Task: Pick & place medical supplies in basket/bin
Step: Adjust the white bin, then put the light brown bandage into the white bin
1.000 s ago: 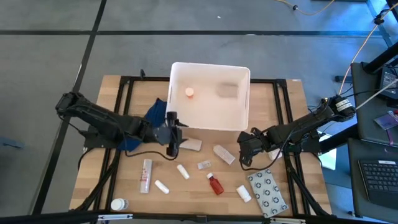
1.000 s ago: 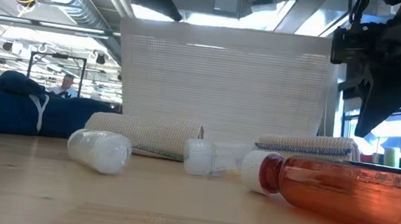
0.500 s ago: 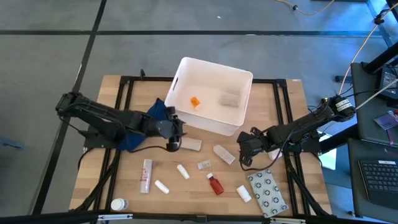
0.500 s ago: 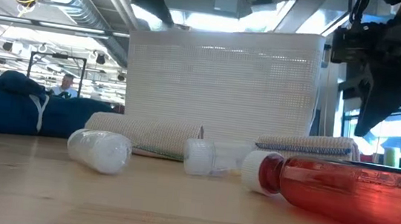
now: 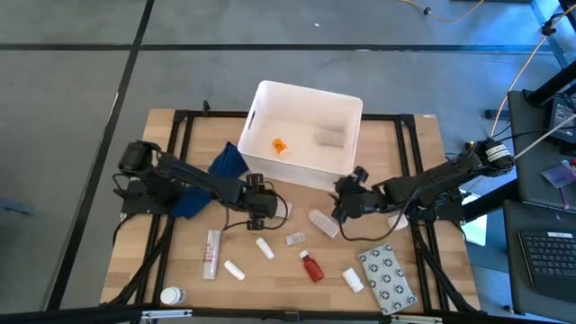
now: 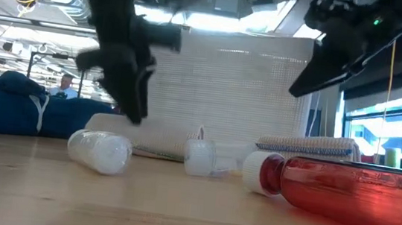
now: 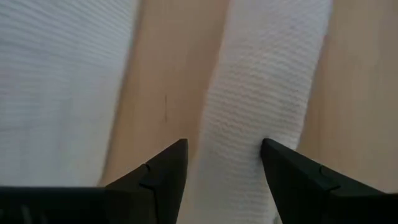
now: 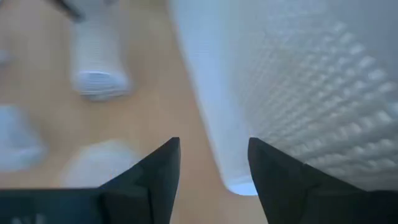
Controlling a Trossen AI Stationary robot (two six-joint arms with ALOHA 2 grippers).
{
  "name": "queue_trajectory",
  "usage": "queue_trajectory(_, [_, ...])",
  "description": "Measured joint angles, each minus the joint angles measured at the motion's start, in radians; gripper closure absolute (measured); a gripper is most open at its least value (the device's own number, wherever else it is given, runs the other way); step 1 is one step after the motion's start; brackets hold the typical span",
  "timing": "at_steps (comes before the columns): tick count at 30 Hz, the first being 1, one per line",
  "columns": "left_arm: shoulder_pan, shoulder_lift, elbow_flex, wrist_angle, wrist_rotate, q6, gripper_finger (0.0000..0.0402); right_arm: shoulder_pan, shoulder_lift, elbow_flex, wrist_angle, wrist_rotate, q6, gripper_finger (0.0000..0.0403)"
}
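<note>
High view: illegible red-print tube (image 5: 211, 253)

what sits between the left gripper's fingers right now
A beige wrapped roll lies between the open fingers of the left gripper, seen in the left wrist view.

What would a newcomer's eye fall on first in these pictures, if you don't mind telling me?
Probably the white tub at the table's far middle, sitting askew with a small orange item and a grey packet inside. Next, the two dark arms meeting just in front of it: the left gripper straddles a beige wrapped roll, and the right gripper hovers, open, beside the tub's near corner. Small supplies lie scattered nearer, among them a red bottle.
</note>
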Motion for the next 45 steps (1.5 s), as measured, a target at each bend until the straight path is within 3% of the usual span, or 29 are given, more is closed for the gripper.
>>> queue_trajectory(10, [0.04,0.06,0.007,0.012,0.068,0.026,0.022,-0.057,0.0,0.0,-0.052,0.03,0.006,0.0212])
queue_trajectory(20, [0.036,0.068,0.137,-0.132,0.097,0.144,0.038,-0.056,0.0,0.0,-0.066,-0.022,-0.038,0.0212])
queue_trajectory(28, [0.037,0.014,0.378,-0.385,-0.07,0.138,0.0381,-0.052,0.0,-0.001,-0.289,-0.108,0.096,0.0212])
queue_trajectory(30, [0.041,-0.008,0.458,-0.378,-0.132,0.138,0.0381,-0.044,0.0,-0.001,-0.338,-0.121,0.138,0.0212])
queue_trajectory(33, [0.06,-0.038,0.58,-0.373,-0.148,0.186,0.0381,-0.028,0.0,-0.001,-0.375,-0.123,0.174,0.0212])
queue_trajectory(38, [0.12,-0.069,0.729,-0.193,-0.215,0.388,0.038,-0.01,-0.001,-0.001,-0.376,-0.122,0.176,0.0212])
queue_trajectory(41, [0.207,-0.057,0.778,-0.164,-0.185,0.497,0.038,-0.008,-0.001,-0.001,-0.376,-0.122,0.177,0.0212])
queue_trajectory(45, [0.342,-0.005,0.785,-0.114,-0.067,0.558,0.038,-0.008,0.0,-0.001,-0.376,-0.128,0.191,0.0212])
